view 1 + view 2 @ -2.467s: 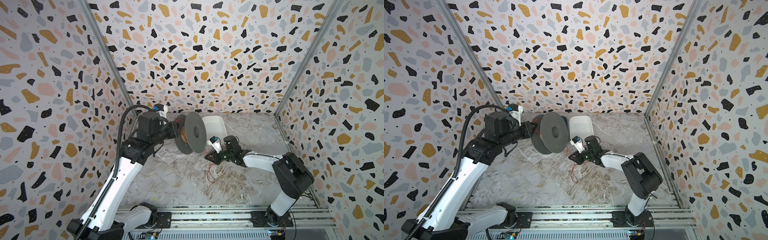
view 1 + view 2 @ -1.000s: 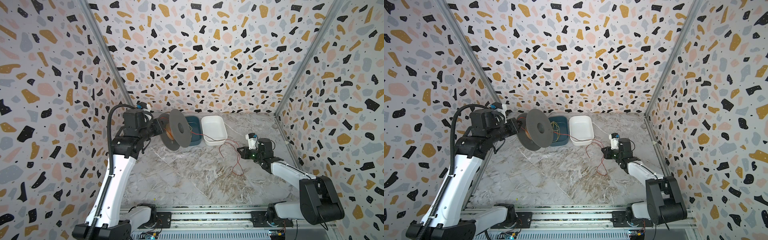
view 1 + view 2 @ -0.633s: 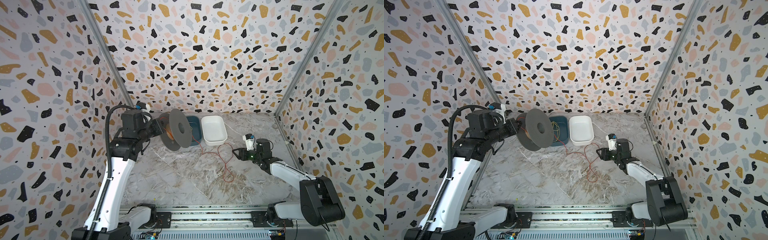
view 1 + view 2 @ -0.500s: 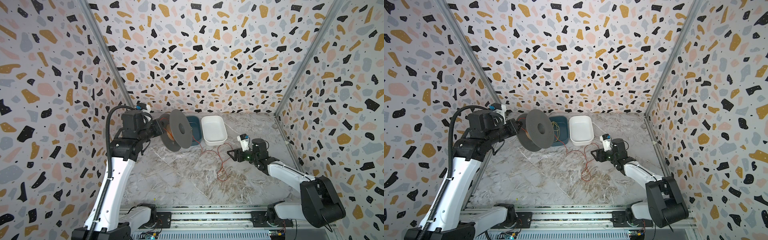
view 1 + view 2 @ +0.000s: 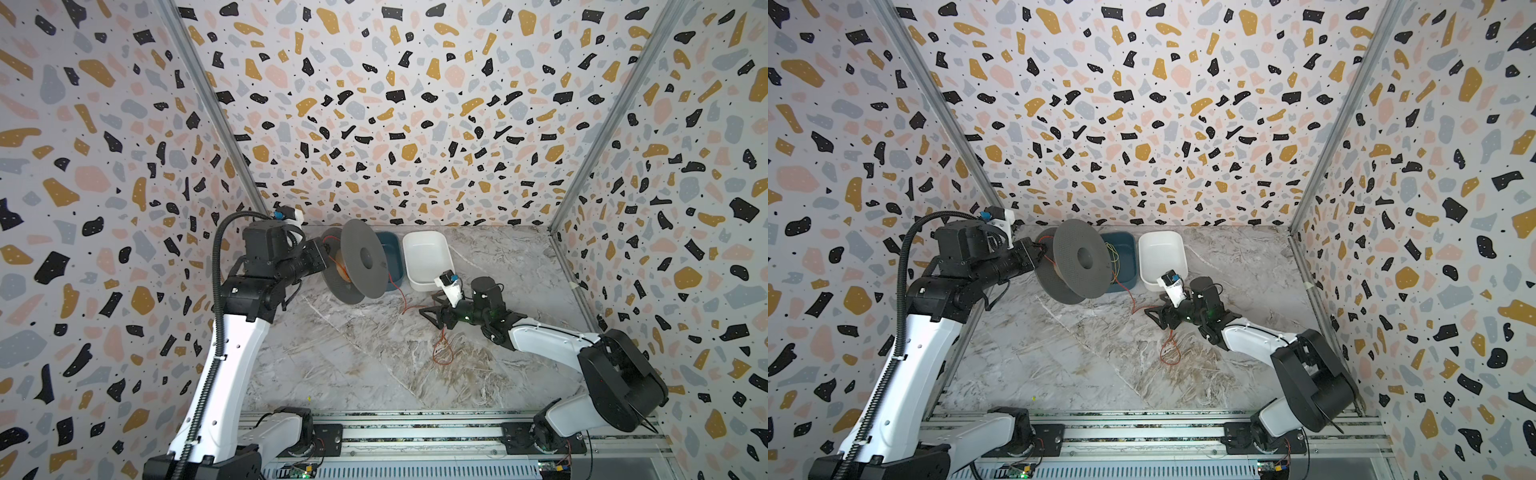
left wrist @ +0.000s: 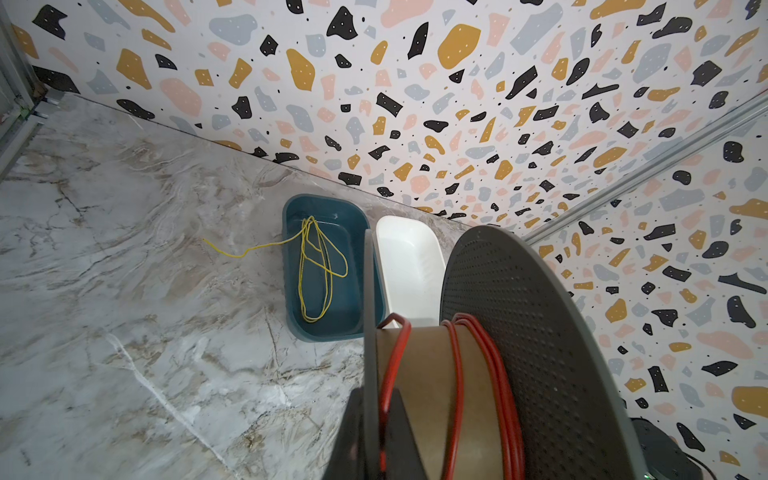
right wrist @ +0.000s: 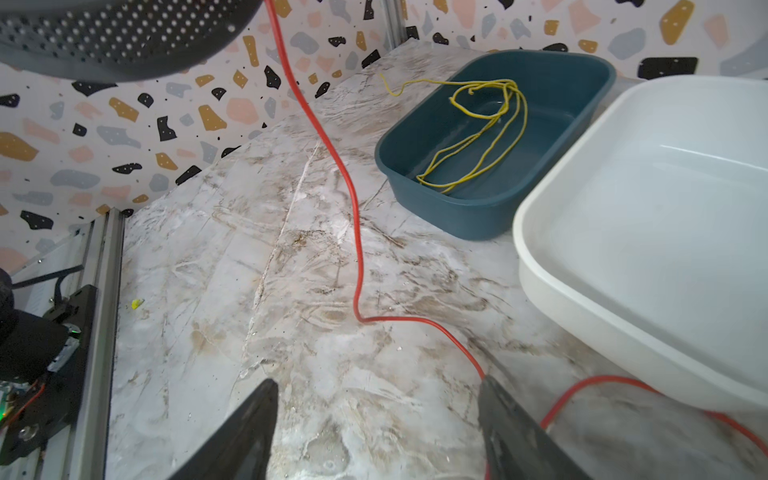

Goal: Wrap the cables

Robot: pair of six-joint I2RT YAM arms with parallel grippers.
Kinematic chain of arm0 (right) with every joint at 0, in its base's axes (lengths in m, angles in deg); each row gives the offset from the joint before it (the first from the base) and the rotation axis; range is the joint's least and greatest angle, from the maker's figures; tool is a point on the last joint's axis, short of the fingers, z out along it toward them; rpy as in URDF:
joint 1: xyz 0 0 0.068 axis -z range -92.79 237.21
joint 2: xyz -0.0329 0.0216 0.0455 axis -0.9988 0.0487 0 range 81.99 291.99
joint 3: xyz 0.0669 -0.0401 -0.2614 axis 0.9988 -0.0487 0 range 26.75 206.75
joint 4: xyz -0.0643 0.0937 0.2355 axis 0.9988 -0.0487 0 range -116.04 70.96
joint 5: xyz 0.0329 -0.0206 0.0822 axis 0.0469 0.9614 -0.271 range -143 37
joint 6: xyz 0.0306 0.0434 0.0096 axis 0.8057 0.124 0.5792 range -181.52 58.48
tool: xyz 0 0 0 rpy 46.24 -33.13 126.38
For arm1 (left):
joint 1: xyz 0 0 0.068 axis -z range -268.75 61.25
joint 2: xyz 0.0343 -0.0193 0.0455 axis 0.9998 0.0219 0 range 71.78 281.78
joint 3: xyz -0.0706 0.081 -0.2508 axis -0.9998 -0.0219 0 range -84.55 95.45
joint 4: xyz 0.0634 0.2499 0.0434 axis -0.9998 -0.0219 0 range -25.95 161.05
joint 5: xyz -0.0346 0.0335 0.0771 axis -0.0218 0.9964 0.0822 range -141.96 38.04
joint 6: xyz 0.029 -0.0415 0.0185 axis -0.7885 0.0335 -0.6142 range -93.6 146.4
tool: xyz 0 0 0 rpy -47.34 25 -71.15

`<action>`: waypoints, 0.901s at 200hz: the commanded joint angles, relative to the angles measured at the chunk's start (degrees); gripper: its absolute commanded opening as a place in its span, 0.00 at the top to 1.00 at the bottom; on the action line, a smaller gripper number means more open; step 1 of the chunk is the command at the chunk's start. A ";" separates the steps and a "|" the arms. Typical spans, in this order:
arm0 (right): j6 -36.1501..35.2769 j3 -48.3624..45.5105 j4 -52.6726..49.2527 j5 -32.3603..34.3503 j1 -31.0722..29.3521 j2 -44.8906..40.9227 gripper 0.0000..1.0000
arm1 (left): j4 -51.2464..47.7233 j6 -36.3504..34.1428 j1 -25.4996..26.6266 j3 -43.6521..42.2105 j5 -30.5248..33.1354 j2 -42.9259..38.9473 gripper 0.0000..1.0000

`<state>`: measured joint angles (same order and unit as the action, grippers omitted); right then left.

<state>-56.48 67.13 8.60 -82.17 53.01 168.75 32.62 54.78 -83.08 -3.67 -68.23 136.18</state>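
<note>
Now, my left hand (image 5: 323,259): clamped on the near flange of the grey spool (image 5: 362,258), holding it off the surface (image 5: 332,365) with its axis roughly level.
My right hand (image 7: 377,384): jaws wide apart, low over the surface, gripping nothing; the cable (image 7: 356,249) passes just beside one finger (image 7: 511,424).
Cable's place: a few red turns sit on the spool's brown core (image 6: 428,374). From there it drops to the surface, runs to my right hand and ends in a slack loop (image 5: 443,352) nearer the front.
Handling: I judge it very light, limp and smooth. It would likely slip through a loose pinch and spring off the core if left slack.
Where to hold: on the straight run between spool and loop, just ahead of my right hand, pinched squarely across, well inside the fingertips.
Not mine to wrap: yellow wire (image 7: 478,137) in the blue tub (image 7: 436,208).
</note>
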 commanded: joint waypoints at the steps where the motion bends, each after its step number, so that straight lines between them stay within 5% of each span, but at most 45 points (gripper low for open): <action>1: -2.49 2.46 6.97 0.53 -2.02 3.00 0.27 | 7.52 2.34 -0.40 0.50 -2.74 -1.87 1.00; 78: 4.35 5.16 22.91 1.39 -3.95 15.58 0.43 | 8.14 3.17 -0.41 -0.11 -2.85 -1.91 1.00; 119: 6.87 5.50 26.94 2.78 -5.03 18.95 0.63 | 8.21 3.52 -0.40 0.07 -3.04 -1.65 1.00; 154: 5.85 5.32 24.03 5.75 -6.57 18.10 0.99 | 8.80 3.94 -0.49 -0.46 -3.11 -1.31 1.00; 180: 3.09 4.99 16.82 11.76 -8.34 15.42 1.00 | 11.00 6.51 -0.62 -1.36 -2.42 -1.03 1.00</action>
<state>-51.06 71.18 30.96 -76.18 46.19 188.16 34.50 57.76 -83.18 -4.61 -69.65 136.14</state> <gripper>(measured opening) 0.055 0.053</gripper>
